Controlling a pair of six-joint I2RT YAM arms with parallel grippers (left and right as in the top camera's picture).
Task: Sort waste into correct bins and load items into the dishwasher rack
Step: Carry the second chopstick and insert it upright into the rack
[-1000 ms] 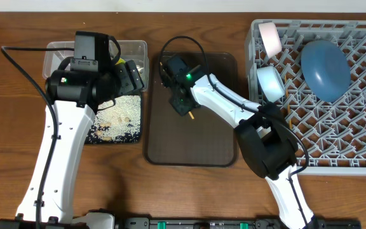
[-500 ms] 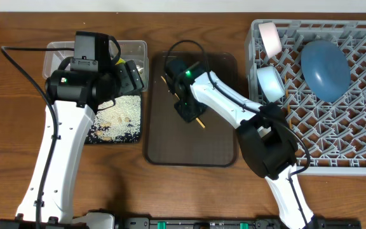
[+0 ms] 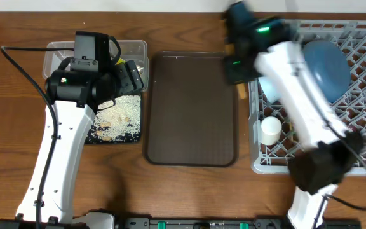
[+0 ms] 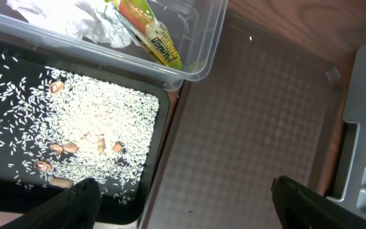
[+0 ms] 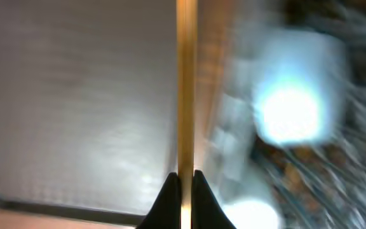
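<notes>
My right gripper [image 5: 184, 181] is shut on a thin wooden chopstick [image 5: 185, 83]. In the overhead view it [image 3: 239, 75] hangs, blurred, over the left edge of the grey dishwasher rack [image 3: 354, 137], the chopstick [image 3: 241, 91] pointing down from it. The dark blue bowl [image 3: 328, 67] and the white cup [image 3: 271, 129] sit in the rack. The light blue bowl [image 5: 297, 95] is a blur beside the chopstick. My left gripper [image 4: 192, 203] is open and empty above the black tray [image 4: 18, 76] of rice scraps [image 4: 100, 117]. The tissue [image 4: 88, 19] and wrapper [image 4: 148, 35] lie in the clear tub [image 4: 202, 57].
The brown serving tray [image 3: 192, 108] lies between the bins and the rack. My left arm [image 3: 62, 146] stretches over the table's left side. The cream bowl is hidden behind my right arm.
My right gripper has lifted the chopstick off the brown tray and swung right to the rack's left edge. The white cup is now uncovered. The left arm has not moved.
</notes>
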